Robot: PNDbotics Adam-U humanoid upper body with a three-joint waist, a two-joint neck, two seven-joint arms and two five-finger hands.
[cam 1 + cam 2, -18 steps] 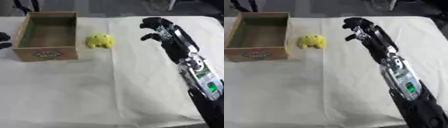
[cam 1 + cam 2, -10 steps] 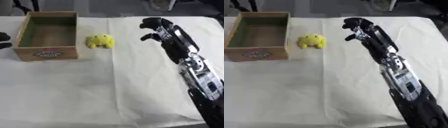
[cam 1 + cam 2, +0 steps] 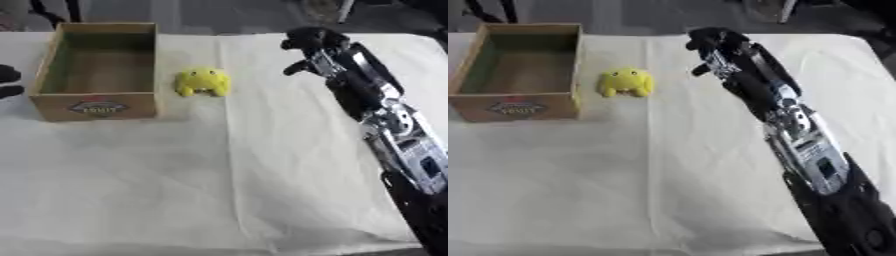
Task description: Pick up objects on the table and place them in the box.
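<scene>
A: Any writing to read here?

B: Only 1 candidate: an oval label (image 3: 97,107) on the near outer wall of the cardboard box (image 3: 52,70), which stands at the table's far left corner. It has a red shape over a dark band with pale marks on it

A: Can you make out the words?

B: No, the letters are too blurred to read. There are also small marks on the right arm's (image 3: 811,155) panel, equally unreadable
</scene>
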